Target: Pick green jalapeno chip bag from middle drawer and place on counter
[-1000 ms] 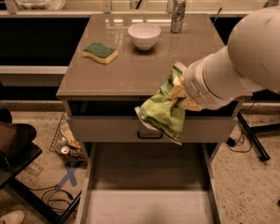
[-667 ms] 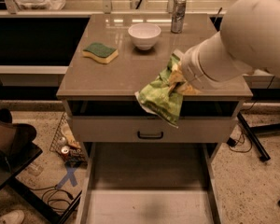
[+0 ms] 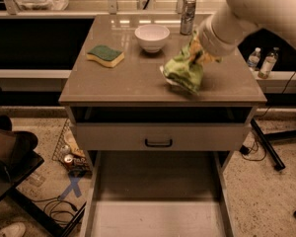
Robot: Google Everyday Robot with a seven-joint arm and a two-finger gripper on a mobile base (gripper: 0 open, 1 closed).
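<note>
A thick, smooth, off-white arm [image 3: 266, 9], rounded like a pipe, steps down through a ringed cuff [image 3: 218, 32] to a yellowish gripper [image 3: 197, 52], over the right side of the counter [image 3: 123, 80].

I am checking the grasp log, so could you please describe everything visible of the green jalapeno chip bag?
The green jalapeno chip bag is crumpled, shiny light-green foil with pale whitish patches. Its upper end is bunched into the gripper, which is shut on it above the right half of the counter. The bag hangs down and leftward, right of the white bowl, casting a shadow on the counter; whether its lower edge touches the top I cannot tell.
</note>
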